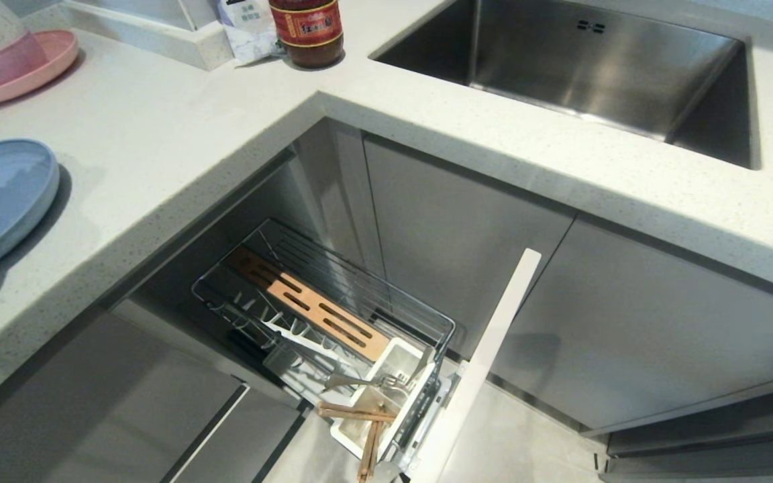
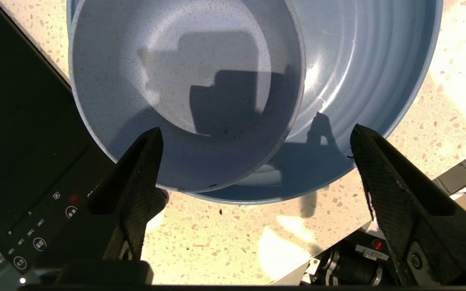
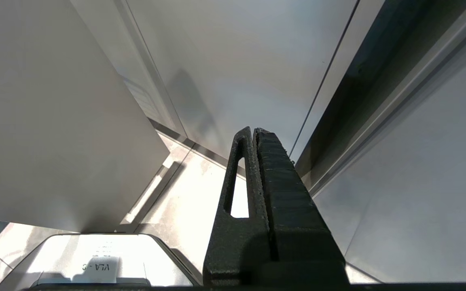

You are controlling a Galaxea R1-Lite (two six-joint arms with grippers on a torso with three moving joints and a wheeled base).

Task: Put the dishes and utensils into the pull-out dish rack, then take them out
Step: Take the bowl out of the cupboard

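The light-blue bowl (image 2: 184, 93) rests on the light-blue plate (image 2: 370, 68), on the speckled counter (image 2: 217, 242) beside a black cooktop. My left gripper (image 2: 256, 128) hangs open over their near rims, one finger (image 2: 140, 182) over the bowl's edge and the other (image 2: 382, 173) by the plate's rim, gripping nothing. In the head view the plate (image 1: 7, 194) lies at the far left. The pull-out dish rack (image 1: 319, 302) stands pulled out below the counter. The fork (image 1: 359, 382) and chopsticks (image 1: 359, 416) lie in its white utensil box (image 1: 400, 396). My right gripper (image 3: 253, 130) is parked low and shut.
A black cooktop (image 2: 22, 141) borders the bowl. A pink plate (image 1: 31, 74) with a cup, a sauce bottle (image 1: 306, 30) and a steel sink (image 1: 594, 67) sit farther back. The rack's pale front panel (image 1: 487, 362) juts out into the floor space.
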